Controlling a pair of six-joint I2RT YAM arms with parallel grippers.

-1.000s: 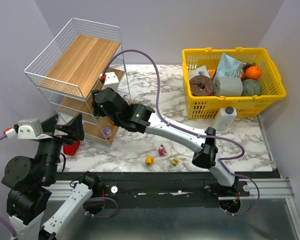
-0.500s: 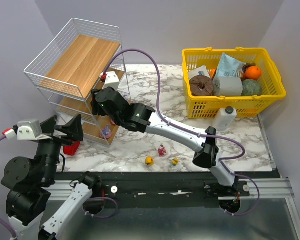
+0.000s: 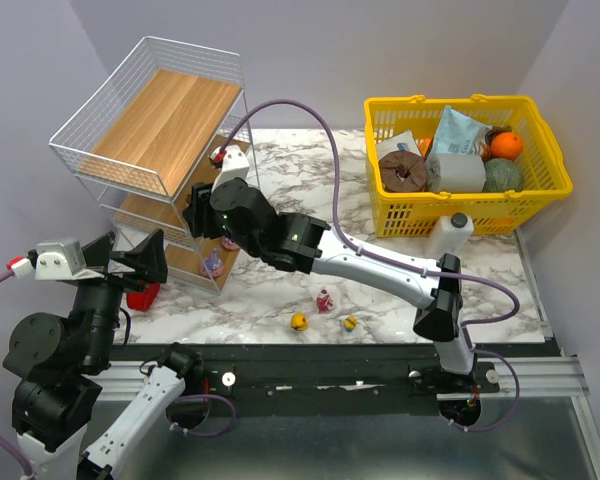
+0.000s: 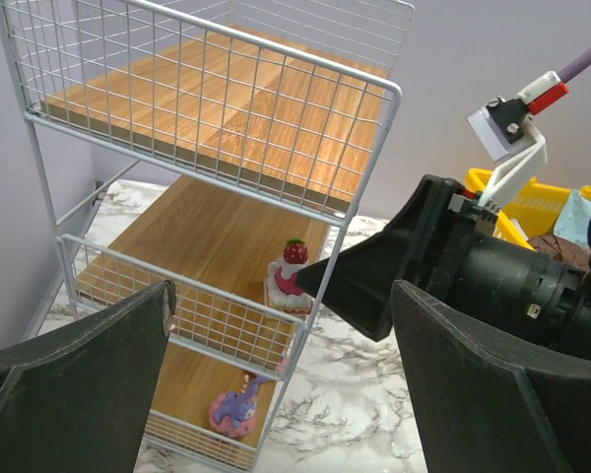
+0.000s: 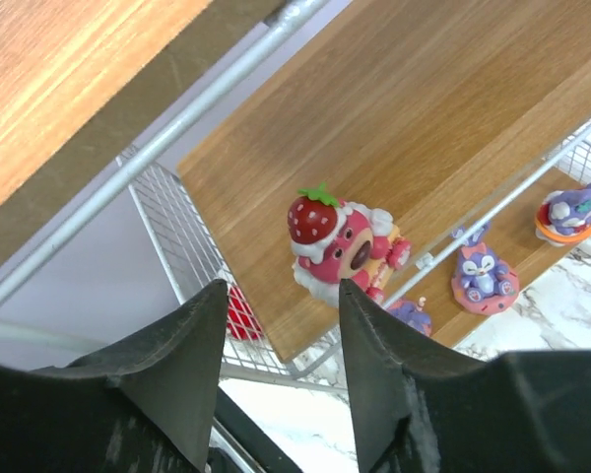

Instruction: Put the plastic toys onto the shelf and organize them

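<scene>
The white wire shelf (image 3: 165,115) stands at the back left. My right gripper (image 3: 195,218) is at the open side of its middle tier, open and empty. In the right wrist view its gripper (image 5: 281,355) hangs apart from a pink toy with a strawberry on top (image 5: 340,241), which stands on the middle board (image 5: 424,118). Purple bunny toys (image 5: 483,271) (image 5: 568,212) sit on the bottom board. A pink figurine (image 3: 324,300) and two yellow ducks (image 3: 298,322) (image 3: 350,323) lie on the table. My left gripper (image 3: 150,258) is open, in front of the shelf (image 4: 227,108).
A yellow basket (image 3: 540,185) of groceries stands at the back right, with a white bottle (image 3: 450,235) in front of it. A red bell pepper (image 3: 140,295) lies by the shelf's near corner. A purple cable (image 3: 310,140) arcs over the right arm.
My right arm has swung its elbow to the right and its wrist has risen, with the fingers still at the middle tier. The left arm has not moved.
</scene>
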